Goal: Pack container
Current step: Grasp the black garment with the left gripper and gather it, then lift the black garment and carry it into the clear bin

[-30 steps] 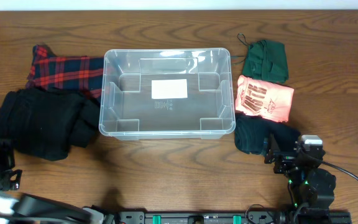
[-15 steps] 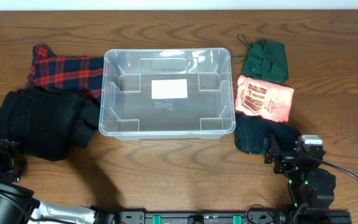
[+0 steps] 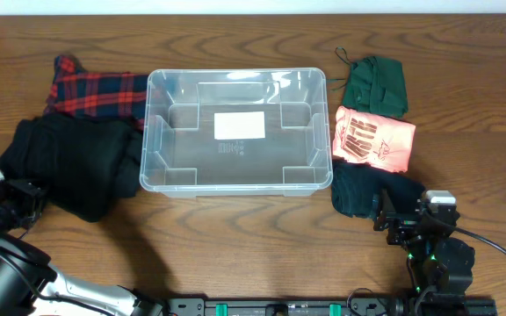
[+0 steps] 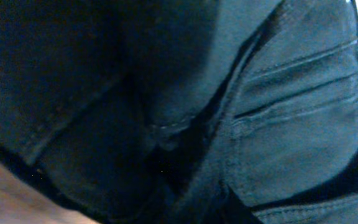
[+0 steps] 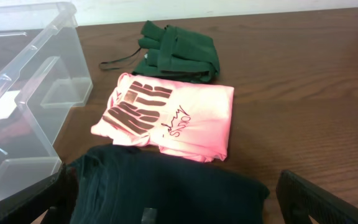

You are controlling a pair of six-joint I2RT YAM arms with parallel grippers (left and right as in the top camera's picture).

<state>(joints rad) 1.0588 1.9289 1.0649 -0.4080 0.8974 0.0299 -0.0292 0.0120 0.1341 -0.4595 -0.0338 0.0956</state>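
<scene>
The container (image 3: 235, 190), a clear bin with a white label on its base, stands empty at mid-table; its corner (image 5: 23, 93) shows in the right wrist view. My left gripper (image 3: 23, 198) is pressed against the left edge of a black pile of clothes (image 3: 68, 167). Dark denim (image 4: 291, 124) fills the left wrist view and hides the fingers. My right gripper (image 5: 185, 205) stands open, one finger at each side of a folded black garment (image 5: 166, 186) that lies right of the bin (image 3: 363, 189).
A red plaid cloth (image 3: 95, 92) lies behind the black pile. Right of the bin lie a pink printed shirt (image 3: 374, 139) and a dark green garment (image 3: 376, 83) with a cord. Bare wood runs along the front edge.
My left gripper has moved down and right into the black pile. The pile's left edge has bunched toward the bin. The right arm has not moved.
</scene>
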